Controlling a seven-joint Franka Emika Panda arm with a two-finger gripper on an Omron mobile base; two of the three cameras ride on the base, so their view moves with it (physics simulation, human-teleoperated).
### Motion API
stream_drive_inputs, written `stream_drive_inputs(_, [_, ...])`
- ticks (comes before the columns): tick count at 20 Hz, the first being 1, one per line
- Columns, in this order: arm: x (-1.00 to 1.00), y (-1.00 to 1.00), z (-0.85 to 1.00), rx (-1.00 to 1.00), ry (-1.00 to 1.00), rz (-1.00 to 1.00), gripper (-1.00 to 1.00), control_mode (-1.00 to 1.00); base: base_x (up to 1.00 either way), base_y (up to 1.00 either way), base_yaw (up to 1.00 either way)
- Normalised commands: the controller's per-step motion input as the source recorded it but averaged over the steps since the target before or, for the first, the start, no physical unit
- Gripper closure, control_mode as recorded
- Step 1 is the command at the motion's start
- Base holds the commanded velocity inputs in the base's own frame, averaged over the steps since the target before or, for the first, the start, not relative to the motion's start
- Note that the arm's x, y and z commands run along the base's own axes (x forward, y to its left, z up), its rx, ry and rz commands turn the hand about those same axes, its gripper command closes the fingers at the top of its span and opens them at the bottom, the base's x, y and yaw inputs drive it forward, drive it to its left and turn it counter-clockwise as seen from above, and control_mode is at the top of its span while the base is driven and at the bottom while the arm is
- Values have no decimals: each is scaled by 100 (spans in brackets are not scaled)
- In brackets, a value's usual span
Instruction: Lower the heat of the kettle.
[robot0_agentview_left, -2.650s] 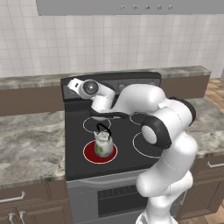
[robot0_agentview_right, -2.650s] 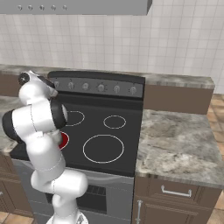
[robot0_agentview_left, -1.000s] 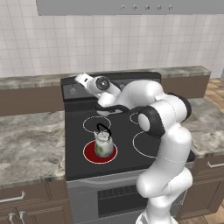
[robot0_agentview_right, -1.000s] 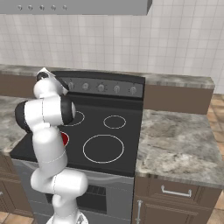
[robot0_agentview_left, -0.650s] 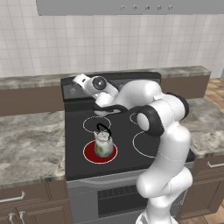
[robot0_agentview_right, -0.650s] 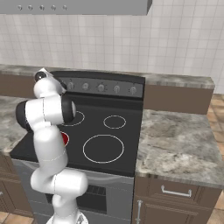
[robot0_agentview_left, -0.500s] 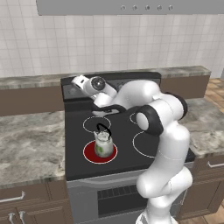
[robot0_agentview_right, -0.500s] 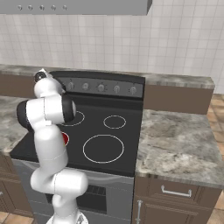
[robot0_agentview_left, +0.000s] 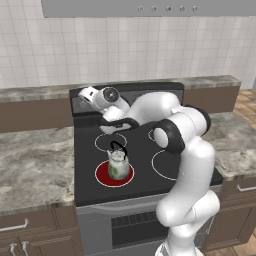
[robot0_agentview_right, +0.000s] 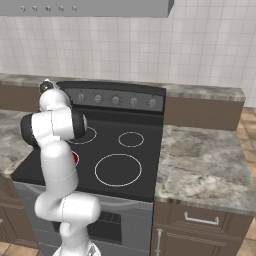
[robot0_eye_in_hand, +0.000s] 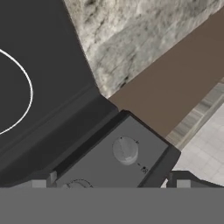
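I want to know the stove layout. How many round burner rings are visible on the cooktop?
4: red ring under the kettle, back left, front right, back right. The arm partly covers some.

Silvery-grey kettle (robot0_agentview_left: 118, 166) with a pale green tint, black arched handle, sitting on a burner (robot0_agentview_left: 102, 176) glowing solid red. The stove top (robot0_agentview_left: 145, 160) is black, its other rings drawn as thin white circles. Grey control panel (robot0_eye_in_hand: 116, 164), and a grey round knob (robot0_eye_in_hand: 125, 149) on it. The tabletop (robot0_agentview_left: 35, 165) is mottled grey-and-beige stone over brown cabinets (robot0_agentview_right: 200, 227). Brown backsplash strip (robot0_agentview_right: 202, 113), then white square tiles with pale grey grout on the wall (robot0_agentview_left: 100, 47). White arm (robot0_agentview_left: 187, 165) with dark joints.
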Motion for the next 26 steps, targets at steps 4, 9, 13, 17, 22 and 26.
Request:
stream_drive_inputs(4, [8,0,-1,0,2,12,-100,-100,0,0,0])
stream_drive_inputs(9, [12,0,-1,0,1,12,-100,-100,0,0,0])
stream_drive_inputs(13, [12,-3,0,0,0,13,-100,-100,0,0,0])
stream_drive_inputs(17, [8,-3,0,0,0,4,-100,-100,0,0,0])
stream_drive_inputs(22, [13,0,0,-2,6,0,-100,-100,0,0,0])
stream_drive_inputs(26, [16,0,0,-2,12,0,-100,-100,0,0,0])
